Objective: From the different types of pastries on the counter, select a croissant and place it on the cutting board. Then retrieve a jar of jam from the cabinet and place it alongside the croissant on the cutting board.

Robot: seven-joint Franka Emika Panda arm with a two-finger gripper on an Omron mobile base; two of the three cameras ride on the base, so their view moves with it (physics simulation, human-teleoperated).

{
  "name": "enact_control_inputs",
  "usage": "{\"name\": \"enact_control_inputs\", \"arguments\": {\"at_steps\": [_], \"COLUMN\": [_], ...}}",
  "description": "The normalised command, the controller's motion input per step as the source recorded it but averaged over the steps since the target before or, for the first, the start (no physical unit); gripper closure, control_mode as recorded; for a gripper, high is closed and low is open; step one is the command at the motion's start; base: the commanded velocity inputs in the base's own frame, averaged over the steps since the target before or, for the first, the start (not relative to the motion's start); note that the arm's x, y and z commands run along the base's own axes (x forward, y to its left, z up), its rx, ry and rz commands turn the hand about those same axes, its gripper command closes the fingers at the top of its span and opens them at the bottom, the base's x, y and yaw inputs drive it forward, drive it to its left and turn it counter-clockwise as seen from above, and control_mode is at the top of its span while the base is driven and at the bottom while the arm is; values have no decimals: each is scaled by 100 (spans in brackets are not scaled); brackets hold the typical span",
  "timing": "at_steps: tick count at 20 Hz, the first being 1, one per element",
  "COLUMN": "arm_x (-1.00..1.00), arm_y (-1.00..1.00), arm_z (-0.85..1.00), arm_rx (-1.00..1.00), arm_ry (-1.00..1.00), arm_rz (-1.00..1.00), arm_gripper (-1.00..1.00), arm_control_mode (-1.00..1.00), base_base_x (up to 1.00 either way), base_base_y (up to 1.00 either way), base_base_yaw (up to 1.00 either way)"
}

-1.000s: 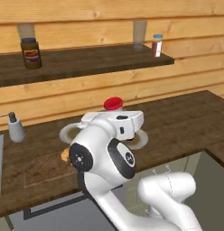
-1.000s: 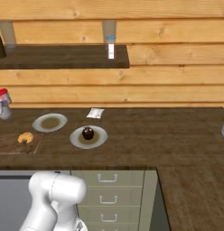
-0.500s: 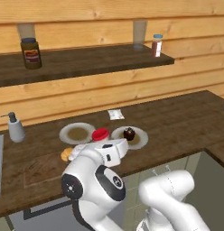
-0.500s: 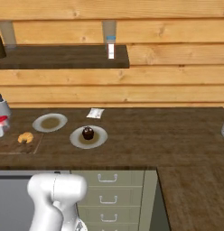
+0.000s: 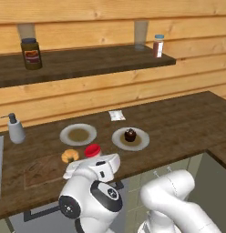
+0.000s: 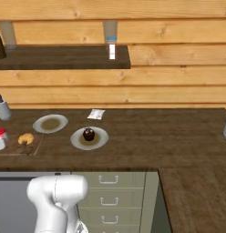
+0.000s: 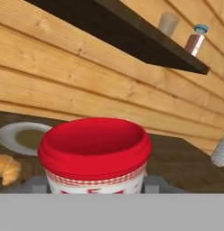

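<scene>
The golden croissant (image 5: 69, 156) lies on the dark cutting board (image 5: 39, 173), and shows again as the croissant (image 6: 26, 138) on the board (image 6: 14, 149). My gripper (image 5: 94, 159) is shut on the jar of jam (image 5: 92, 150), a small jar with a red lid. It holds the jar upright, up in the air in front of the croissant, still short of the board. The jar does not touch the board. In the hand view the jar (image 7: 95, 149) is close up, with the croissant (image 7: 5, 169) at the left. The cupcake (image 5: 129, 134) sits on a pale plate (image 5: 141, 142).
A bare pale plate (image 5: 78, 134) lies behind the board. A soap dispenser (image 5: 15, 128) stands at the left by the sink. A paper slip (image 5: 116, 115) lies near the wall. On the shelf stand a dark jar (image 5: 31, 53) and a blue-lidded jar (image 5: 158, 45).
My gripper has come down and toward the counter's front with the jar, still in the air in front of the croissant. Nothing else has moved.
</scene>
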Motion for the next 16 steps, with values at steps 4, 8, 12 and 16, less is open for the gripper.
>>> {"name": "enact_control_inputs", "arguments": {"at_steps": [4, 8, 12, 16], "arm_x": [29, 40, 63, 61], "arm_y": [64, 29, 78, 91], "arm_z": [-11, -3, 0, -6], "arm_rx": [0, 0, 3, 11], "arm_ry": [-5, 0, 0, 0], "arm_rz": [0, -1, 1, 6], "arm_gripper": [100, 100, 100, 100], "arm_control_mode": [-100, -100, -100, -100], "base_base_x": [0, 0, 0, 0], "base_base_y": [0, 0, 0, 0], "base_base_yaw": [0, 0, 0, 0]}}
